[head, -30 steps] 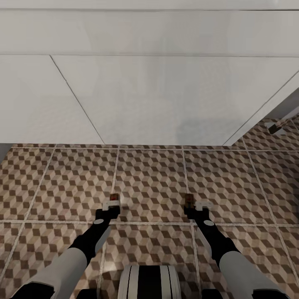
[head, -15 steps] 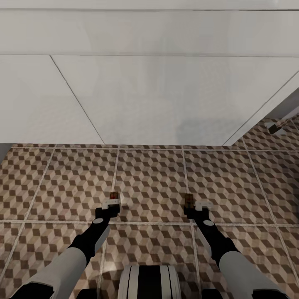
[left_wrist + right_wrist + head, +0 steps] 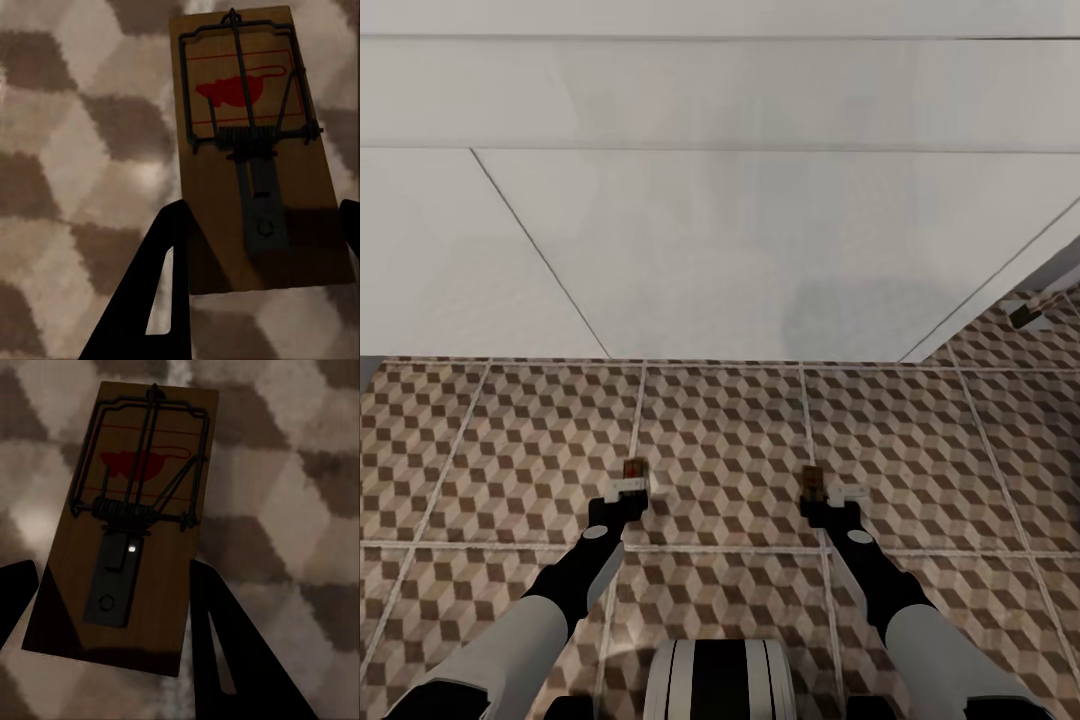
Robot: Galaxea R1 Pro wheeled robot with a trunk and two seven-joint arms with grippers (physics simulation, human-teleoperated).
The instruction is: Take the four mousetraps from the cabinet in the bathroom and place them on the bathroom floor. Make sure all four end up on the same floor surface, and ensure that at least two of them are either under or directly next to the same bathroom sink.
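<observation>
Since the earlier head views the floor and sink have slid a little downward, so the robot has moved a little forward; both arms hold much as before over the brown, beige and white cube-patterned tiled bathroom floor [image 3: 720, 450]. Each gripper carries one small brown wooden mousetrap with grey wire spring and a red mark: the left gripper [image 3: 628, 492] is clamped on the left mousetrap [image 3: 251, 142], the right gripper [image 3: 830, 495] on the right mousetrap [image 3: 127, 525], dark fingers hugging each slab's long edges. Both traps hang low over the tiles, just in front of the wide white boxy bathroom sink [image 3: 720, 250]. Judging by this, two traps are about to be set down beside the sink; where the other two are cannot be told.
</observation>
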